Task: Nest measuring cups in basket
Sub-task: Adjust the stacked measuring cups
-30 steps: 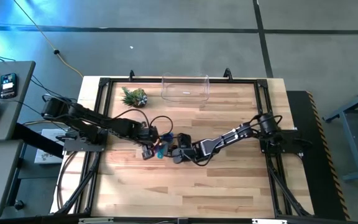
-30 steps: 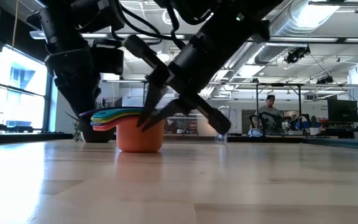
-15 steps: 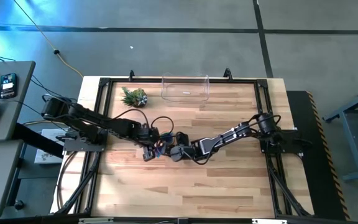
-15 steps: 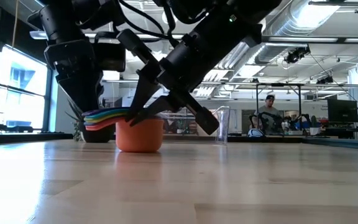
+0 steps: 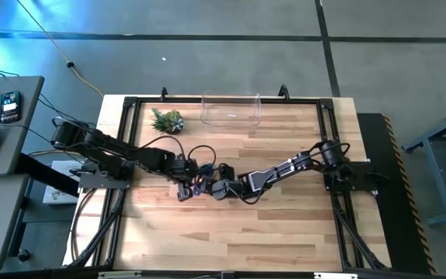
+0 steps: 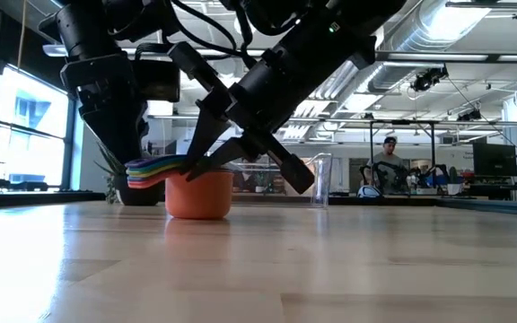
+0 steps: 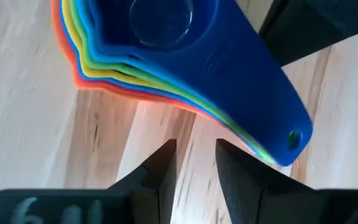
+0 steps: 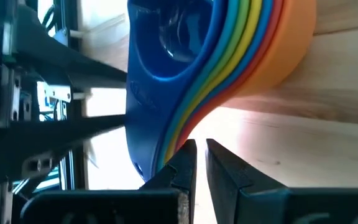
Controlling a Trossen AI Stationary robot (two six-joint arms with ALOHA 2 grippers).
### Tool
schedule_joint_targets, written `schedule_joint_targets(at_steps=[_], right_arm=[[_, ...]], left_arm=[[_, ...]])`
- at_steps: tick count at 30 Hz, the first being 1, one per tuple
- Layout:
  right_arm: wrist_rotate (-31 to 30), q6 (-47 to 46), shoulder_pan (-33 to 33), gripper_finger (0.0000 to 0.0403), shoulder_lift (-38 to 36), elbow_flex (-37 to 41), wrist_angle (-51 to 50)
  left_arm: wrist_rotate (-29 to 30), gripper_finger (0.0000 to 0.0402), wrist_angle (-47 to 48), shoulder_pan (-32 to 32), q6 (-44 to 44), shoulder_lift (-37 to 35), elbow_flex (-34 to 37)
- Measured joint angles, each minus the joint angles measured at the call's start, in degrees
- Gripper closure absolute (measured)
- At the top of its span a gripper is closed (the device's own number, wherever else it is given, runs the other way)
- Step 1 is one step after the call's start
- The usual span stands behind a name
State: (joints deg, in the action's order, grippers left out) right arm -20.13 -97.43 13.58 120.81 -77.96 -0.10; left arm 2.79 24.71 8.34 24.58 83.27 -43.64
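The measuring cups point(image 6: 197, 193) stand nested in one stack mid-table, orange outermost and resting on the wood, blue point(image 7: 166, 25) innermost. Their handles point(image 6: 151, 168) fan out toward the table's left. My left gripper point(image 7: 194, 152) hovers over the wood, tips just short of the handle fan, with a narrow gap and nothing between the fingers. My right gripper point(image 8: 199, 149) is shut and reaches in from the right to the handles' base. The clear basket point(image 5: 231, 110) sits at the far edge, apart from both grippers. My right gripper lies with the outer side of one fingertip point(image 8: 185, 152) against the lower edge of the fanned handles point(image 8: 169, 146), close to the cups' bodies. It slants down from the table's right. The stack stays upright on its orange base point(image 8: 291, 56).
A small spiky green plant point(image 5: 167, 120) stands at the far left, near the basket. Black frame rails point(image 5: 130, 108) run along the table's edges. Bare wood lies toward the near edge. A person point(image 6: 389, 166) stands far off in the room behind.
My right gripper's fingertips have edged a little toward the table's left against the handles. The cup stack has slid slightly the same way and stays upright on the wood.
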Motion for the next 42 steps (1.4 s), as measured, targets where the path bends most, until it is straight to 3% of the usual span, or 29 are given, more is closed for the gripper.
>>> schedule_joint_targets(at_steps=[6, 15, 18, 29, 36, 42], right_arm=[[2.34, -0.66, 1.87, 0.0377, -0.06, 0.01, -0.03], [-0.9, -2.64, 5.86, 0.0377, -0.17, -5.15, -2.38], [-4.23, -2.62, 6.95, 0.0377, -0.22, -10.95, -11.44], [-13.69, -2.0, 7.13, 0.0377, -0.28, -36.63, -59.13], [-13.95, 9.92, 4.23, 0.0377, -0.3, -47.39, -74.13], [-14.29, 23.5, 0.23, 0.0377, -0.3, -55.52, -80.53]], left_arm=[[0.69, 0.0298, 5.11, 0.0, -1.28, -2.12, 0.0], [1.03, 0.0298, 9.92, -0.07, -3.93, -6.69, -0.02], [1.07, 0.0298, 10.12, -0.07, -5.72, -6.41, -0.02], [1.08, 0.0298, 6.67, -0.07, -7.39, -5.86, -0.02], [1.07, 0.0298, 4.84, -0.07, -6.47, -5.86, -0.02], [1.07, 0.0298, 4.63, -0.07, -2.52, -4.91, -0.02]])
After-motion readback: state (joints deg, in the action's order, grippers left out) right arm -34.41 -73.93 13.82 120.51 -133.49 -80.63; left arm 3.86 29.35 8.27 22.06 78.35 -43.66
